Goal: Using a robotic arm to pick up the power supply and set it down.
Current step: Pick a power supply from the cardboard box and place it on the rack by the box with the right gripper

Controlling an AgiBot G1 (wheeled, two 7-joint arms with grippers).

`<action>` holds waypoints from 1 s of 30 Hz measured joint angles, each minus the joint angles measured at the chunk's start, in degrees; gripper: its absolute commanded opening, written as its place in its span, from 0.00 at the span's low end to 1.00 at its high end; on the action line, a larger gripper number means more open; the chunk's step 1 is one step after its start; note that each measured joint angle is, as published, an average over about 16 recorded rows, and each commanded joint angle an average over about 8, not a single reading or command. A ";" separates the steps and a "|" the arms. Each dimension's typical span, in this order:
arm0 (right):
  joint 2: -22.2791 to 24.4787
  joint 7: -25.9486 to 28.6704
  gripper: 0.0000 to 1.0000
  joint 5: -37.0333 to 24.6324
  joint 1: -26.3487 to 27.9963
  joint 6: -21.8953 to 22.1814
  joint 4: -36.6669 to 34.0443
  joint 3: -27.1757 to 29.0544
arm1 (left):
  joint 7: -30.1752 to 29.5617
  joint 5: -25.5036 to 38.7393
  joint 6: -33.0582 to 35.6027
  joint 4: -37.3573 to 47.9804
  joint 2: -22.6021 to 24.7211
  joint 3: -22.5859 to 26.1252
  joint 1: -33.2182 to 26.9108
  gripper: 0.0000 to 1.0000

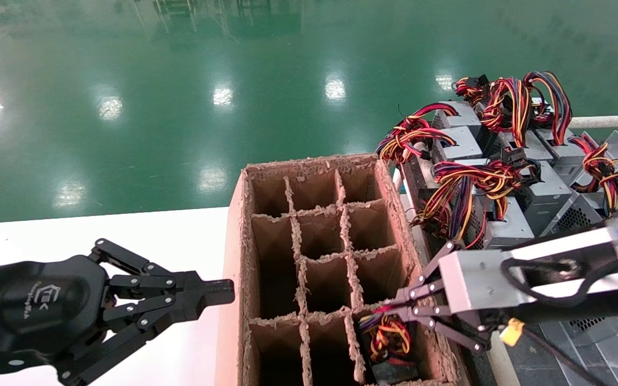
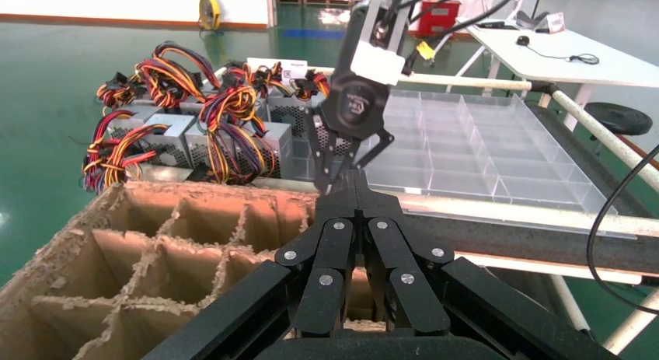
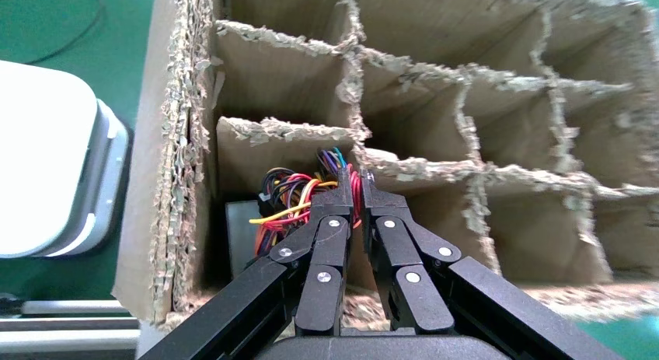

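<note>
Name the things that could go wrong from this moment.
The right gripper is pinched on the wire bundle, not the metal body of the power supply in the corner cell; a pull may slip or strain the wires. Loose wires could also catch the ragged dividers of the cardboard box. The left gripper is parked beside it.

Power supply [image 1: 389, 343] mostly hidden inside cardboard divider box [image 1: 317, 257] cell

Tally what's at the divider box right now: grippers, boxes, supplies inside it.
Grippers: 2 (left gripper, right gripper)
Cardboard box: 1
Power supply inside the box: 1
Total: 4
</note>
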 measured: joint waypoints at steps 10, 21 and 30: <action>1.84 -2.41 0.00 2.50 3.34 -1.07 0.59 2.56 | 0.00 0.00 0.00 0.00 0.00 0.00 0.00 0.00; 4.27 -4.65 0.00 6.11 7.89 -2.88 0.91 5.56 | 0.00 -0.01 0.00 0.00 0.00 0.01 0.00 0.00; 7.17 -5.91 0.00 10.80 11.93 -5.22 0.92 6.91 | 0.01 -0.01 0.00 0.00 0.00 0.01 0.00 0.00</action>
